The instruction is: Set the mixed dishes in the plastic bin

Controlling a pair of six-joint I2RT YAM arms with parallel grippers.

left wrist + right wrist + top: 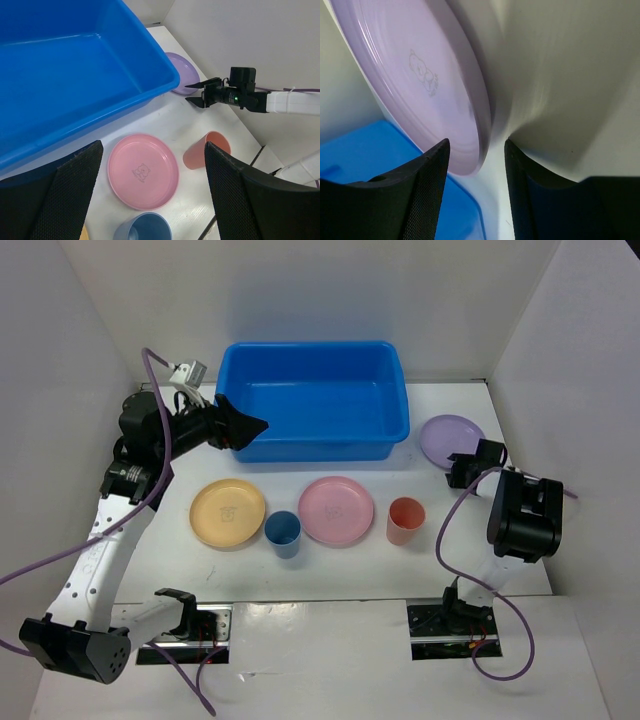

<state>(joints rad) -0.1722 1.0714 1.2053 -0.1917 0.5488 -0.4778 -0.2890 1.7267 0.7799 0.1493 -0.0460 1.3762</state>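
Observation:
The blue plastic bin [315,400] stands at the back of the table and holds nothing that I can see. In front of it, left to right, lie the yellow plate [228,512], blue cup [283,533], pink plate [336,510] and salmon-red cup [405,520]. The lilac plate [450,438] lies right of the bin. My left gripper [255,427] is open and empty, held above the bin's front left wall. My right gripper [455,470] is open at the lilac plate's near edge. In the right wrist view the plate's rim [480,135] sits between the open fingers [427,185].
White walls close in the table on the left, back and right. The left wrist view shows the bin [65,75], pink plate [142,170], blue cup [142,230], salmon-red cup [205,150] and the right gripper [195,93] beside the lilac plate [182,72].

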